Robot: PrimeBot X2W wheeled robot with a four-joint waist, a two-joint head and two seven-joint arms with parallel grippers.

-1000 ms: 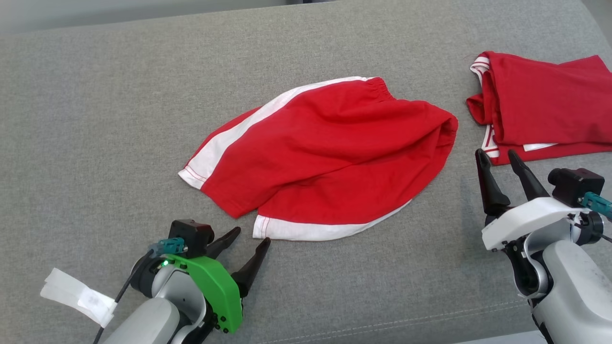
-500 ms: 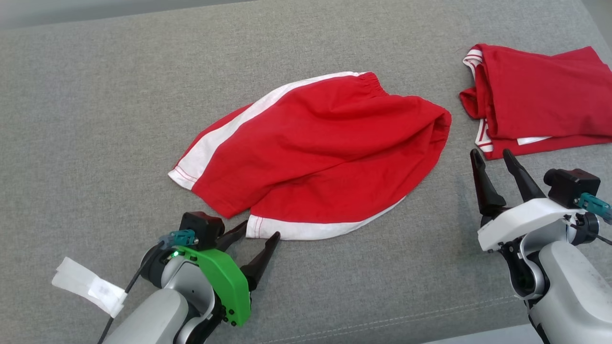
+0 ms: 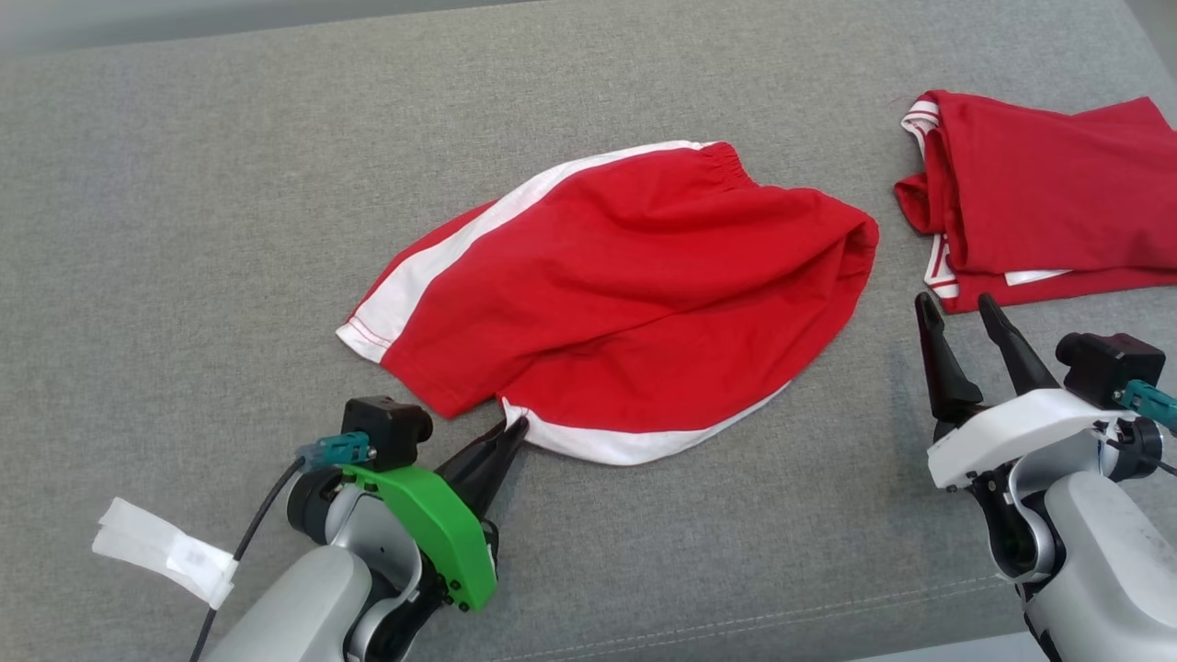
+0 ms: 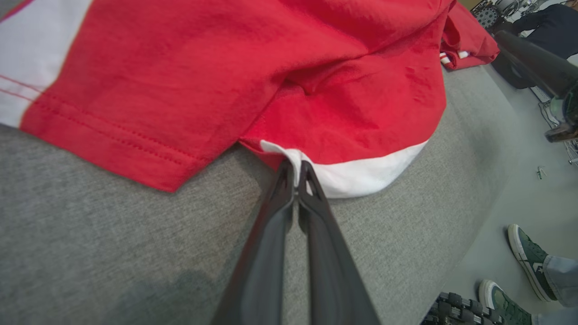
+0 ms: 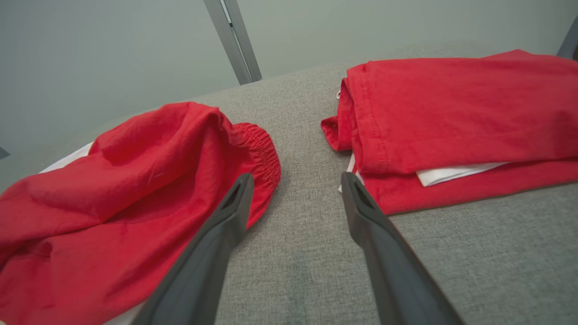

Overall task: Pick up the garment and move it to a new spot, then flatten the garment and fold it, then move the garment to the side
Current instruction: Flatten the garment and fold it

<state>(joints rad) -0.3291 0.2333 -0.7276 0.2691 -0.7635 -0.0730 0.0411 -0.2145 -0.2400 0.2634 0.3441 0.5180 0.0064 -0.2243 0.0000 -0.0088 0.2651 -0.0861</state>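
— Where do we have the red shorts (image 3: 634,294)?

— They lie spread and rumpled on the grey cushion (image 3: 184,230), just beside the folded pile (image 3: 1039,202) and not touching it. Their waistband (image 3: 726,165) end faces the pile. The leg hems lie on the side away from it.

— And our left gripper (image 3: 515,425)?

— Its jaws are pinched together on a corner of the white hem (image 3: 598,446), at the end of the shorts farthest from the pile. Our left wrist view shows the white cloth nipped between the tips.

— Our right gripper (image 3: 956,305)?

— Its jaws are wide and hold nothing. It sits over bare cushion, close to the corner of the pile nearest us, with the bunched end of the shorts on its other side.

— So what does our lift turn on?

— We judge that the long axis runs from our pinched hem toward the pile. If we lift by that one corner, the cloth will trail toward the pile, so we should carry it away from there. Otherwise we bring the right gripper onto the waistband end, since it is the nearer arm, so the shorts don't drag into the pile.
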